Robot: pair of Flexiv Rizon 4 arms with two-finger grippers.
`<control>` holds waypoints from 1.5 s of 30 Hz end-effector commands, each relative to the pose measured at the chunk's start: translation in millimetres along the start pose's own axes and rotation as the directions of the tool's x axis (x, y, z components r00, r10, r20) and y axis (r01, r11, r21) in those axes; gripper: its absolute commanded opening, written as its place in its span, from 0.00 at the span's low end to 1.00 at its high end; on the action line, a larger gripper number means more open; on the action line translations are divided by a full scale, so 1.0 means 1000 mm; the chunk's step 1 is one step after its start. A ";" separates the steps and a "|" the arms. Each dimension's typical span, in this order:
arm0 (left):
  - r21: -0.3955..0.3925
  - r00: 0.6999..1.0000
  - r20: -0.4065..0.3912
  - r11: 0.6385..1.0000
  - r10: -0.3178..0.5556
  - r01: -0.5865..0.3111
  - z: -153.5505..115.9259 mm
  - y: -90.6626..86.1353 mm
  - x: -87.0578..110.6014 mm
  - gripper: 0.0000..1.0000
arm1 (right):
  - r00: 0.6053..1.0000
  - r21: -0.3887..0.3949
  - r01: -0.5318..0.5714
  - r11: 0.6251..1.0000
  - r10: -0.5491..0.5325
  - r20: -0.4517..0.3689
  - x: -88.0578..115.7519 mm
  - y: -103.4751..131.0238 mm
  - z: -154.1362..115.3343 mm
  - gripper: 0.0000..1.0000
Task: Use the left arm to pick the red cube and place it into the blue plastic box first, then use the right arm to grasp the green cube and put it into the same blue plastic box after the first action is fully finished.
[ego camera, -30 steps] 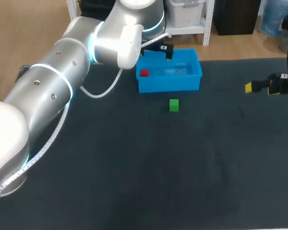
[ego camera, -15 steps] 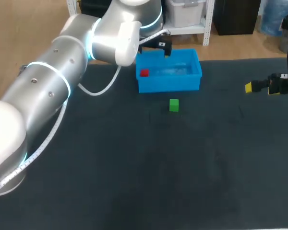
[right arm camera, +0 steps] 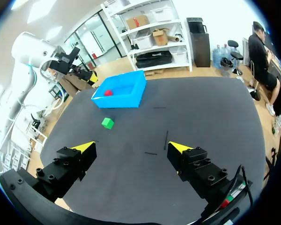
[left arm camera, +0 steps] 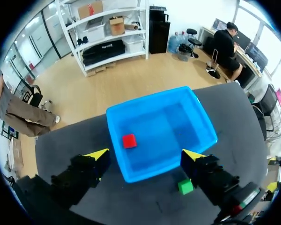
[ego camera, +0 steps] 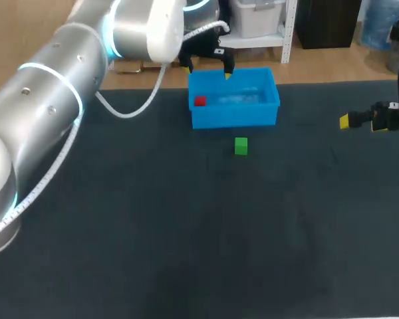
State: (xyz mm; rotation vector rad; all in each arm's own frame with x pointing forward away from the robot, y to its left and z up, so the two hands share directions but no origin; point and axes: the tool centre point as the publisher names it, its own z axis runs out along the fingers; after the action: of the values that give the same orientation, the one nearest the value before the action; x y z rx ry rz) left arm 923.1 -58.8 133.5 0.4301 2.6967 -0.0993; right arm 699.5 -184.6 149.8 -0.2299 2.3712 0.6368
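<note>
The red cube (ego camera: 199, 101) lies inside the blue plastic box (ego camera: 234, 117), near its left wall; the left wrist view shows the red cube (left arm camera: 129, 140) on the floor of the box (left arm camera: 203, 123). My left gripper (ego camera: 207, 68) hangs open high above the box's back edge, empty; in its own view the left gripper (left arm camera: 147, 159) straddles the box's near wall. The green cube (ego camera: 241, 146) sits on the dark table just in front of the box, also seen as a green cube (left arm camera: 185, 186) and a green cube (right arm camera: 107, 123). My right gripper (right arm camera: 131, 150) is open and empty, far off at the table's right side, with its yellow tip (ego camera: 344, 121) showing.
The dark table (ego camera: 199, 232) stretches wide in front of the box and the green cube. My left arm (ego camera: 60, 93) crosses the back left corner, with a white cable hanging from it. In the right wrist view the box (right arm camera: 120, 94) and the left arm (right arm camera: 33, 51) stand far ahead.
My left arm has lifted up and back from over the box, its gripper open and empty. The red cube stays in the box. The right arm and green cube have not moved.
</note>
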 end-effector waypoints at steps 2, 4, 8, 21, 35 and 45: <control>0.022 1.000 0.029 1.000 0.000 0.000 -0.015 0.006 0.017 1.00 | 1.000 0.001 0.000 1.000 0.000 -0.001 0.000 0.000 0.000 1.00; 0.031 0.999 0.035 1.000 -0.008 0.007 -0.019 0.009 0.022 1.00 | 1.000 0.001 0.000 1.000 0.000 -0.001 0.000 0.000 0.000 1.00; 0.052 0.998 0.056 0.998 -0.028 0.025 -0.025 0.014 0.032 1.00 | 1.000 0.001 0.000 1.000 0.000 -0.001 0.000 0.000 0.000 1.00; 0.132 0.987 0.145 0.990 -0.073 0.054 -0.046 0.025 0.062 1.00 | 1.000 0.001 0.000 1.000 0.000 -0.001 0.000 0.000 0.000 1.00; 0.194 0.967 0.232 0.979 -0.109 0.064 -0.053 0.035 0.086 1.00 | 1.000 0.001 0.000 1.000 0.000 -0.001 0.000 0.000 0.000 1.00; 0.225 0.953 0.278 0.973 -0.121 0.058 -0.056 0.037 0.101 1.00 | 1.000 0.001 0.000 1.000 0.000 -0.001 0.000 0.000 0.000 1.00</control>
State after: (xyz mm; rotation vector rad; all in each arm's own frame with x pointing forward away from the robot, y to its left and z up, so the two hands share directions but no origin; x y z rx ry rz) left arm 835.3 5.1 145.2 0.4152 2.7129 -0.4135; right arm 699.5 -184.6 149.8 -0.2299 2.3712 0.6368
